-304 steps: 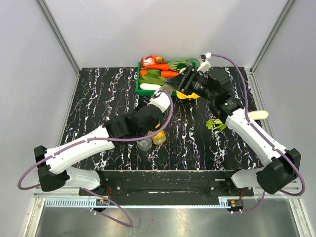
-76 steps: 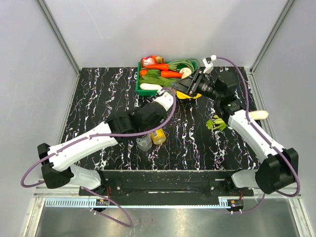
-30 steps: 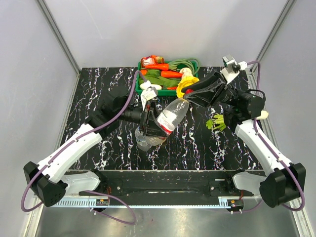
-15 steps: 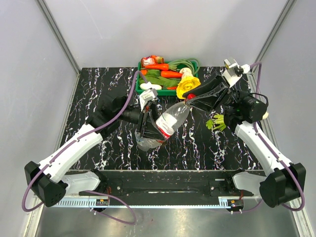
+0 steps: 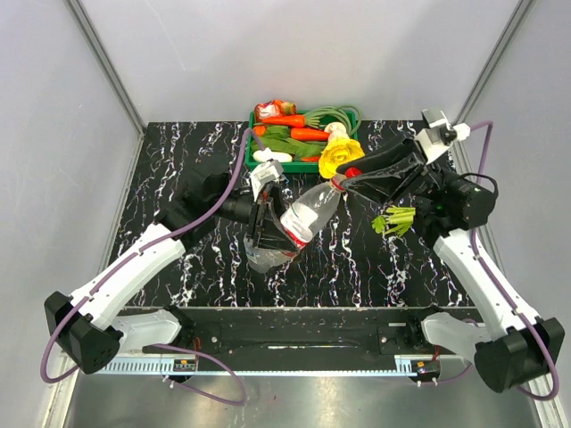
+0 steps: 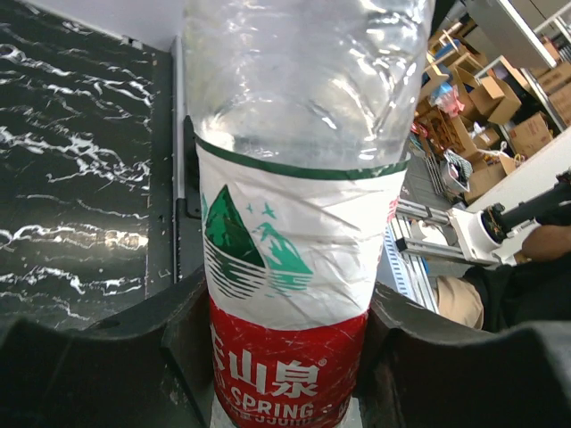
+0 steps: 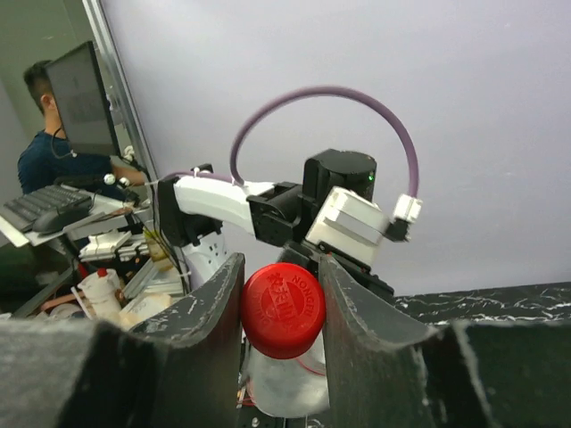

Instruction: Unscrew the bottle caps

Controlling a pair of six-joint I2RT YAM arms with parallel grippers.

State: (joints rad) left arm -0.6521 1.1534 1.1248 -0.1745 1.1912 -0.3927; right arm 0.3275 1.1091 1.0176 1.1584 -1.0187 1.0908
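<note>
Clamping the crinkly clear bottle (image 6: 299,116) at its glossy red-and-white label, your left gripper (image 5: 265,225) holds it tilted above the marbled black table (image 5: 178,169). Your right gripper (image 5: 346,182) pinches the round red cap (image 7: 283,309) between dark, rough-textured fingers (image 7: 212,312).

Bottle (image 6: 285,267) label: "山泉", "SPRING"; red cap (image 7: 283,308) embossing perhaps "NONGFU".
</note>
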